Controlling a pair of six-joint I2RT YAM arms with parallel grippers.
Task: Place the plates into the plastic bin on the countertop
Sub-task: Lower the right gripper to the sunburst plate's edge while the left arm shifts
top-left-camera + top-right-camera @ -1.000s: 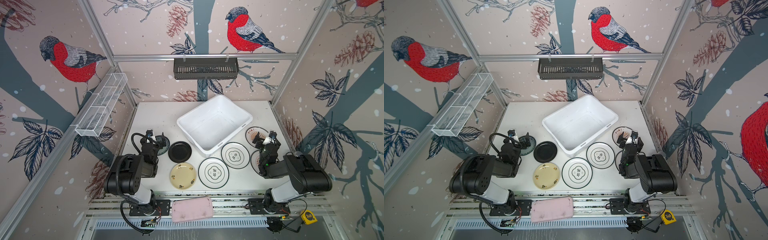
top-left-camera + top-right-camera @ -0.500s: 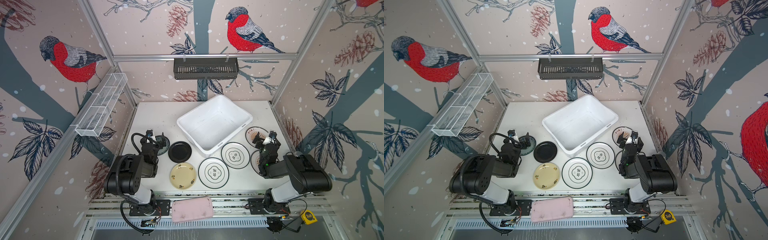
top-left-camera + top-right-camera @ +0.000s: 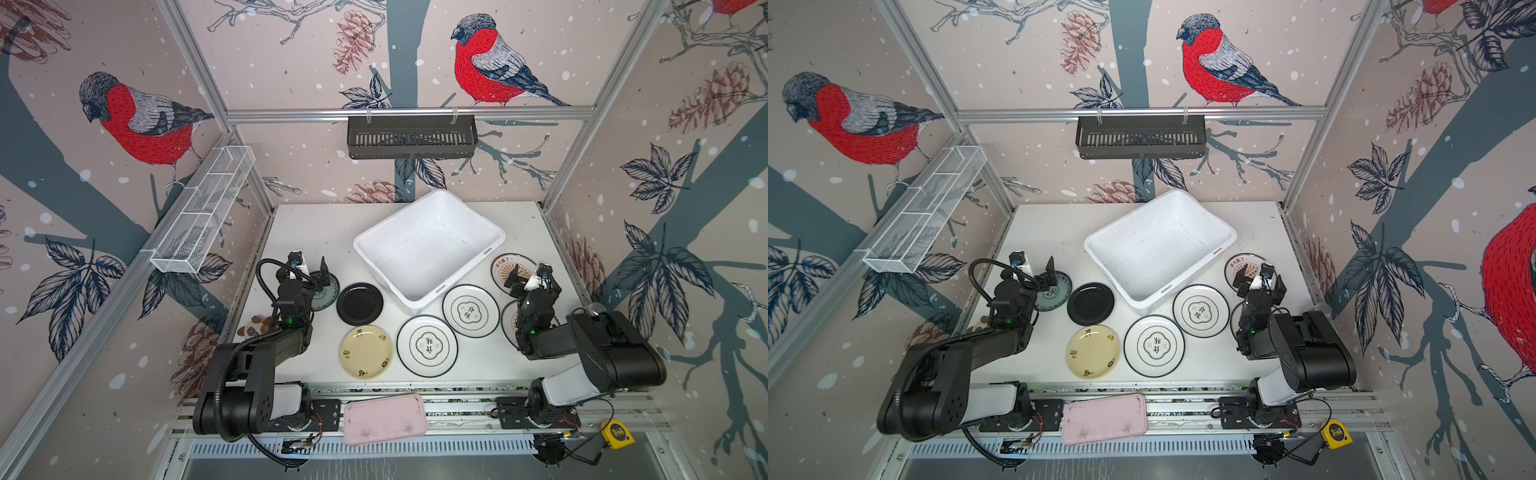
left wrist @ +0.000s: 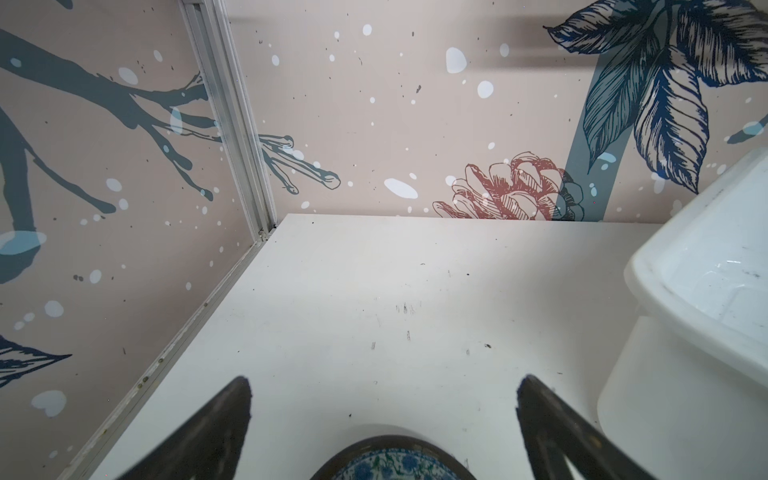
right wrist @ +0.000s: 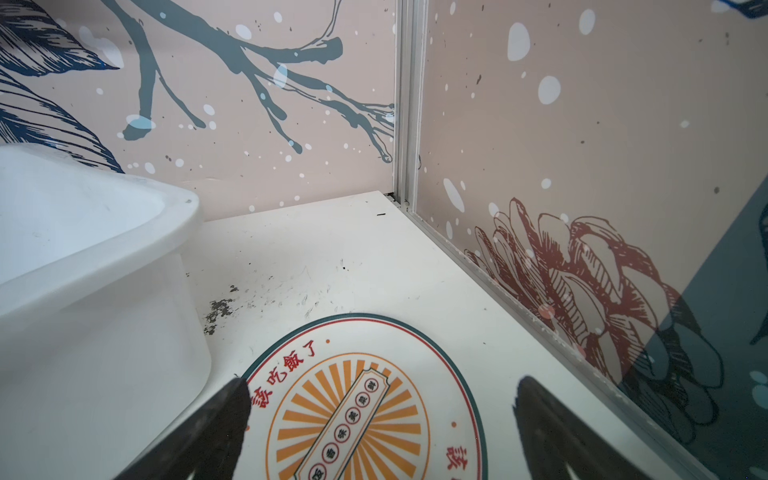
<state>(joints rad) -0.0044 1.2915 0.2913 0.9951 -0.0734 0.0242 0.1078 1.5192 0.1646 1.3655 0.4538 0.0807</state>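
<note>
Flat matte white counter (image 3: 316, 232) with aluminium rails along its edges. Large white rectangular plastic bin (image 3: 428, 257) sits skewed at the middle-back of the counter, one corner pointing at the front.

All seven plates lie flat on the counter outside the bin, in an arc round its front corner:
- Two round white black-rimmed plates with a black emblem sit front of the bin: one (image 3: 427, 345) nearest the front edge, the other (image 3: 470, 310) just beside it and close to the bin wall.
- Round white plate with an orange sunburst (image 3: 509, 268) is right of the bin, near the right rail.
- Another white plate (image 3: 508, 324) is mostly hidden under the right arm, pattern unclear.
- Round pale yellow plate (image 3: 365, 352) is at front, left of the emblem plates.
- Round black plate (image 3: 359, 303) is behind it, left of the bin's front corner.
- Round teal plate (image 3: 328, 294) is furthest left, partly under the left arm.

Right end effector (image 5: 382, 386) has its fingers spread wide over the sunburst plate and grips nothing. It does not touch the plate. Left end effector (image 4: 384, 384) is also wide open over the far edge of the teal plate, holding nothing.
</note>
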